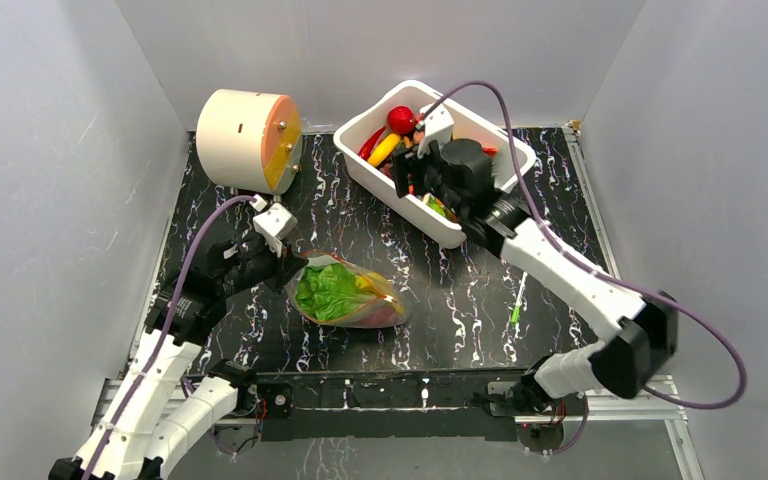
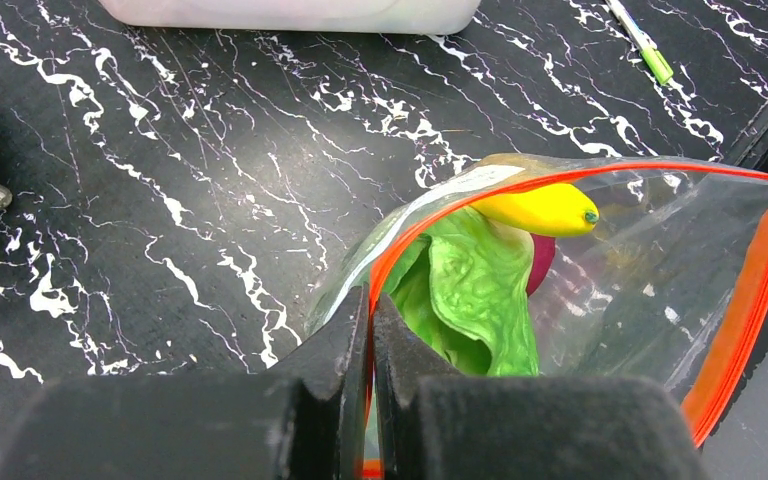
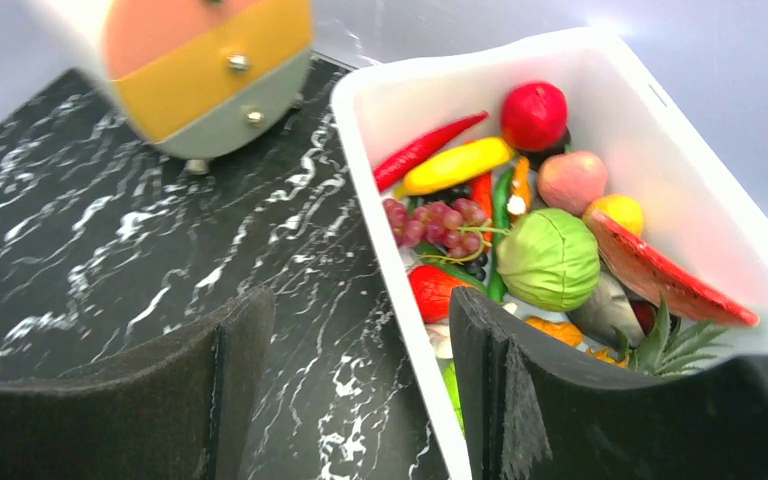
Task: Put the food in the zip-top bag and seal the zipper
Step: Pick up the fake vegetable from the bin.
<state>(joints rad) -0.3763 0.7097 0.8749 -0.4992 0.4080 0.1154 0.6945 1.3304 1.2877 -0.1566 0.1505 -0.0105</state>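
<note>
- The left gripper (image 2: 370, 318) has its jaws pressed together, pinching the zipper (image 2: 430, 222) at one end of the bag mouth.
- The zip-top bag (image 1: 352, 295) lies near the centre of the black marbled table (image 1: 440, 290) with its mouth gaping. It holds leafy greens (image 2: 472, 290), a yellow banana (image 2: 542, 208) and a pink piece that is largely hidden.
- The right gripper (image 3: 360, 385) has its jaws spread and empty, held well above the near wall of the white tub (image 3: 390, 85). It is not touching the wall.
- The tub contains a cabbage (image 3: 550, 258), grapes (image 3: 438, 222) and a red chili (image 3: 428, 148).

Left hand (image 2: 371, 312) pinched tight; right hand (image 3: 357, 315) agape.
</note>
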